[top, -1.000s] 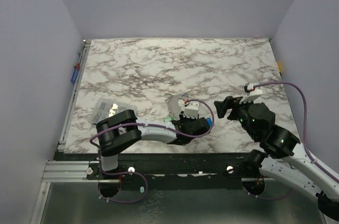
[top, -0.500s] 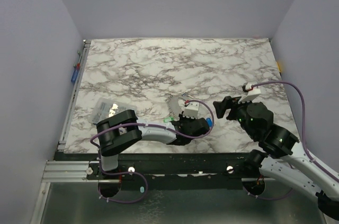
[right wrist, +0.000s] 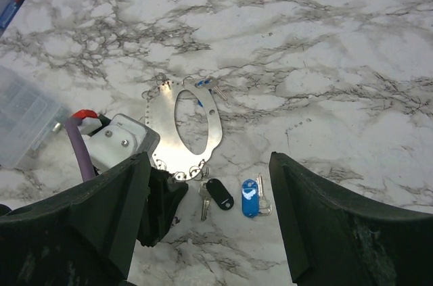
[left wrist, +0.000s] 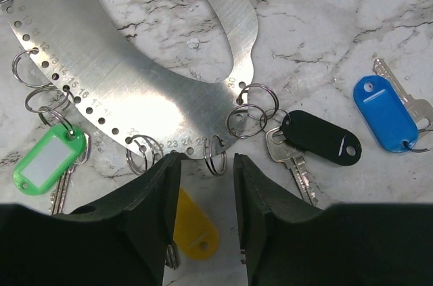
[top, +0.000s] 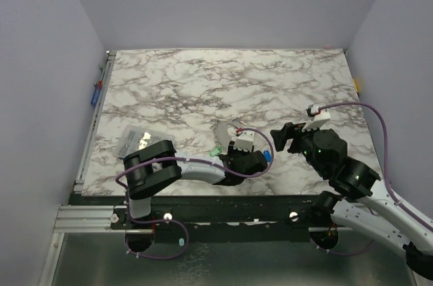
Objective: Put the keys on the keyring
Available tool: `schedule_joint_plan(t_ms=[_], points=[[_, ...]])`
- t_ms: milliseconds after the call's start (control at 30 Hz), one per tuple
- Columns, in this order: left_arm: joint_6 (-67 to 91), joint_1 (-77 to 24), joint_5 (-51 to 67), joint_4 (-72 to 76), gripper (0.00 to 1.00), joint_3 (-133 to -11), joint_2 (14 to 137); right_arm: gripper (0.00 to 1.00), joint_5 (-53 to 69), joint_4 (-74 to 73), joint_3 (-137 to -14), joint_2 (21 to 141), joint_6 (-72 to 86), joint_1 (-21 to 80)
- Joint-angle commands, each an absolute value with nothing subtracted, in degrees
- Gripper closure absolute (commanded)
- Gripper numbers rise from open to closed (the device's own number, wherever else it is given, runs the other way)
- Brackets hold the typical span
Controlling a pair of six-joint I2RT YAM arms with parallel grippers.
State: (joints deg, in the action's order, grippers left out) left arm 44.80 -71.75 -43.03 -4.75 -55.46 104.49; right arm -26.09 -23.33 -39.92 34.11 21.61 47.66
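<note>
The desk (top: pixel 270 83) is a glossy marble-patterned slab, walled on three sides. The right end effector (right wrist: pixel 206 184) hovers over its near middle, fingers spread wide, gripping nothing. The left end effector (left wrist: pixel 206 164) sits low at the keyring's near edge, blunt black fingers slightly apart astride a split ring (left wrist: pixel 215 154). The keyring (left wrist: pixel 135 97), well clear of the walls, is a flat oval plate of brushed steel with an oval cut-out. Only the left wrist view resolves its numbered rim holes. A green-tagged key (left wrist: pixel 49 159) hangs off the rim, and a yellow-tagged key (left wrist: pixel 193 228) lies partly under a finger. A black-tagged key (left wrist: pixel 318 137) lies just beside the plate, a blue-tagged key (left wrist: pixel 385 111) apart on bare marble.
</note>
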Motion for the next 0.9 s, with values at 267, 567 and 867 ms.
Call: schedule_joint_plan(t_ms=[267,567,867], points=[[43.01,-71.73,-45.0,-3.09,0.64,-55.92,105.09,0.2,-24.73,-24.46,-41.57,34.62,22.46,47.99],[43.13,-71.78,-44.79,-2.9,0.72,-57.13,106.82,0.2,-24.42,-24.61,-41.43,34.8,22.65,47.99],[43.81,-71.73,-44.98,-2.04,0.88,-56.28,106.82,0.2,-24.25,-25.03,-41.24,34.89,22.75,47.99]])
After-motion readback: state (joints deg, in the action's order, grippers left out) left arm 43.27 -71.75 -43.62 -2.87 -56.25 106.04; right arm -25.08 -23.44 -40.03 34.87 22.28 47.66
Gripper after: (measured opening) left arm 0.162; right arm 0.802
